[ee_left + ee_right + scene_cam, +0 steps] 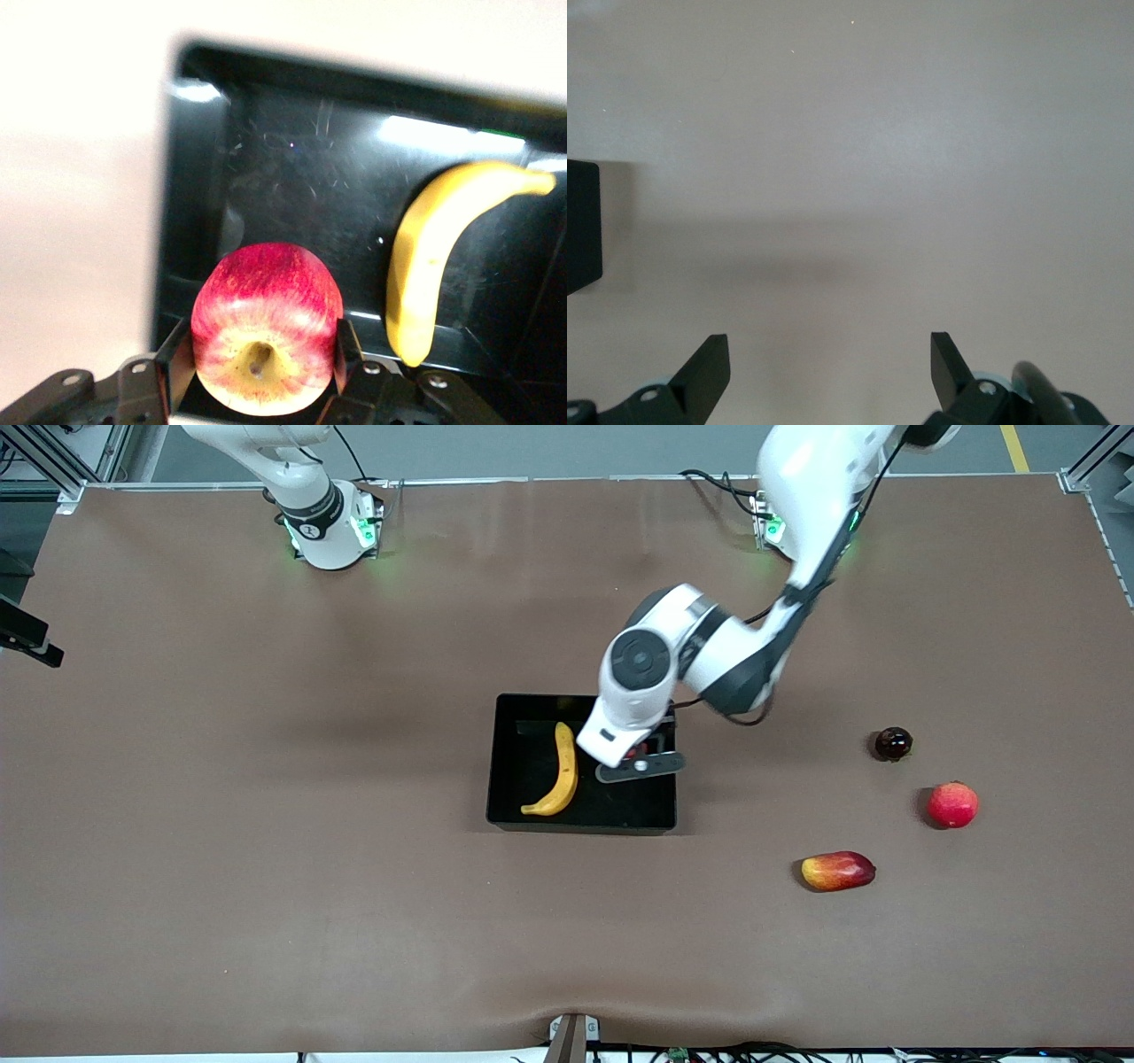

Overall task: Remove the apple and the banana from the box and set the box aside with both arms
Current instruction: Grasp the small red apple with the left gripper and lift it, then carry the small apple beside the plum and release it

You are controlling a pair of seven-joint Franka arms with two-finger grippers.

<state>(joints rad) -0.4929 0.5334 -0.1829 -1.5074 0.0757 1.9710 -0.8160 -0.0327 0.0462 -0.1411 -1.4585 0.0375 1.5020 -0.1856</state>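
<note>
**Apple held over the black tray, banana already inside**

We see the apple (267, 328), small, red with yellowish streaks, clamped between the two fingers (347, 354) of the left end effector (640, 757). In the left wrist view the fingers press against both sides of the fruit, its pale underside turned toward the camera. In the front view only a sliver of red shows beneath the wrist, so we go by the wrist view for the grasp.

The left end effector hangs over the black tray (505, 815), above the part of it toward the left arm's end of the desk (266, 868). The apple hangs clear of the tray floor. The banana (560, 772) lies flat in the tray, beside the apple toward the right arm's end.

The right end effector (830, 367) is mostly out of the front view; only its fingers and the right arm's base (330, 522) show there, and the arm waits. In the right wrist view we see its fingers spread wide apart with nothing between them, above bare desk, with a dark object's corner (583, 226) at the edge of that view.

On the desk toward the left arm's end, well apart from the tray, lie three more fruits: a dark round one (893, 743), a red round one (952, 804) nearer the front camera, and an oblong red-and-yellow one (838, 870) nearer still.
</note>
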